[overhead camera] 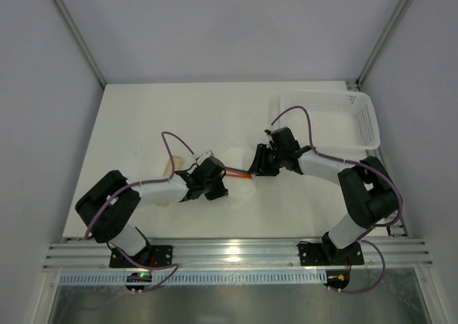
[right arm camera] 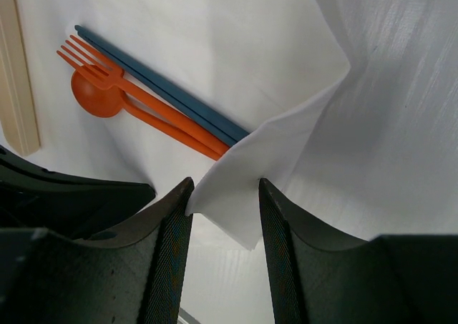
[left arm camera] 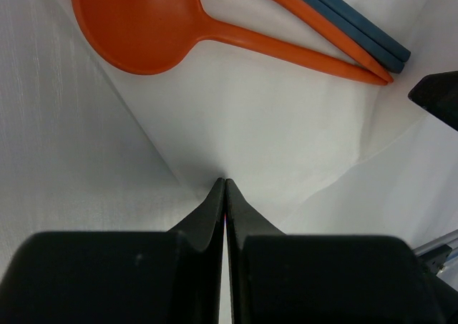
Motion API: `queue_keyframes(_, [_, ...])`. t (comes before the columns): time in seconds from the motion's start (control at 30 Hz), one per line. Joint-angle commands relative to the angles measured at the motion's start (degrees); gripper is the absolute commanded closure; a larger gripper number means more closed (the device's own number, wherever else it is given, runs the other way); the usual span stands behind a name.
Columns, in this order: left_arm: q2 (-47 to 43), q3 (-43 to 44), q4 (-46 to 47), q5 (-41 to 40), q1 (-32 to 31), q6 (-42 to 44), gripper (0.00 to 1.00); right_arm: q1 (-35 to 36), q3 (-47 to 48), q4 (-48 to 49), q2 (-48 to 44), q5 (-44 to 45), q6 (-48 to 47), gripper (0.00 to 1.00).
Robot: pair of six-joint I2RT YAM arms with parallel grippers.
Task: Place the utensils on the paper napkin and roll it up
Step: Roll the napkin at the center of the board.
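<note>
The first half looks done: the utensils lie together on the paper napkin point(right arm camera: 243, 38), which sits about mid-worktop between the two arms and somewhat nearer the near edge than the far one. The set is an orange spoon point(left arm camera: 136, 23), an orange fork point(right arm camera: 93, 65) and a pair of dark blue sticks point(left arm camera: 358, 27), side by side and touching, all pointing the same way. The rolling is at its start. One corner of the sheet is lifted beside the handle ends, which still show, but no full turn of paper is wrapped round the bundle and most of each utensil lies bare. The right gripper point(right arm camera: 225, 188) has its jaws partway apart with that raised flap between them, the paper touching both inner faces; whether they squeeze it is not clear. The left gripper point(left arm camera: 225, 187) is closed tight, its tips meeting at another corner of the napkin where the edges converge. It appears to pinch or pin the sheet there. What is left, in my judgement, is nearly the whole roll. A beige piece point(right arm camera: 18, 88) lies off the napkin beside the utensil heads, and a white perforated basket point(overhead camera: 361, 124) stands at the far right corner of the worktop. No brand, label or writing can be read anywhere.
</note>
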Motion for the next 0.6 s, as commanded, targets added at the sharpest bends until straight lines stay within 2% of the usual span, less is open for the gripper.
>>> queue_keyframes(0.0, [-1.16, 0.27, -2.72, -1.27, -0.42, 0.26, 1.00, 0.44, 2.37, 1.09, 0.06, -0.62, -1.18, 0.54])
queue_keyframes(0.57, [-1.16, 0.36, -2.72, -1.44, -0.42, 0.00, 1.00, 0.44, 2.46, 3.38, 2.34, -2.73, -1.18, 0.54])
